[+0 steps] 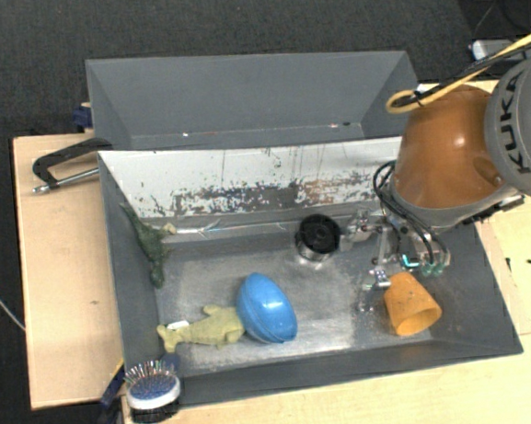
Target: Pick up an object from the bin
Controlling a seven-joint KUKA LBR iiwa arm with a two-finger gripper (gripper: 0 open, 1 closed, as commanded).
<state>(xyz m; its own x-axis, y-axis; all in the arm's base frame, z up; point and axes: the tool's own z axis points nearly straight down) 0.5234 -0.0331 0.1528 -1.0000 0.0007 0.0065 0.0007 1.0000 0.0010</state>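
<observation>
While the arm (441,159), with its orange cover, leans in over the right edge of the bin (334,362), the tool (376,289) hangs low over the floor near the front right corner. It sits just to the left of an orange cup (410,305), which lies tipped over with its narrow end toward the tool and its wide end toward the front wall. Whether the tool is apart or together I cannot tell from where I stand, nor whether it touches the cup; nothing shows clamped in it.

A black round cap (317,234) rests close to the back wall, a little left of the tool. Near the middle of the front wall lies a blue egg (266,308), and touching its left side is a pale yellow-green toy animal (206,329), stretched out toward the front left corner. A dark green toy lizard (149,249) lies along the left wall, well apart from the tool. A round hairbrush (153,389) sits outside the bin, at the front left corner.
</observation>
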